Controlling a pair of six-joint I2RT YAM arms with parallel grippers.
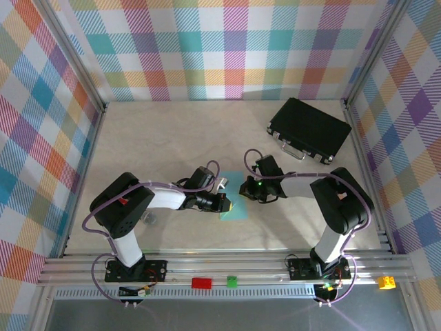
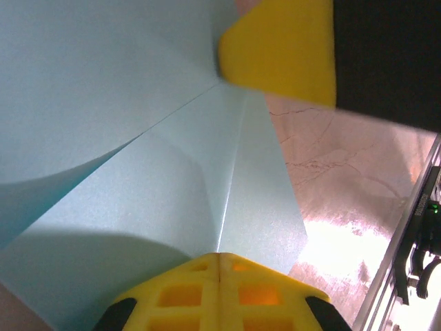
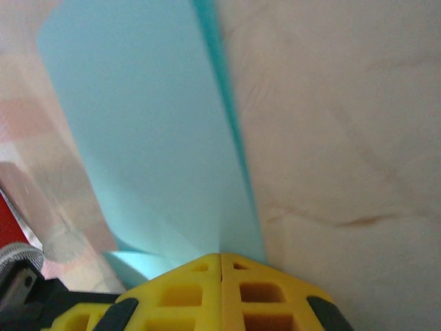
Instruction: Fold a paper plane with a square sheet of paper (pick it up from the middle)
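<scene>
The square sheet of paper [image 1: 234, 210], creased lengthwise, sits at the middle of the bench [image 1: 172, 131], between the arms. The left end effector [image 1: 224, 201] is clamped on its left side and the right end effector [image 1: 246, 189] on its far-right side. Both are equally near.

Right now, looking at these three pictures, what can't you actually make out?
Top view: the square sheet of paper's side edges are partly hidden beneath the left gripper and right gripper.
Left wrist view: the sheet runs off the top and left edges.
Right wrist view: the sheet is blurred, folds unreadable.
Top view: the black case is closed, contents hidden.
</scene>
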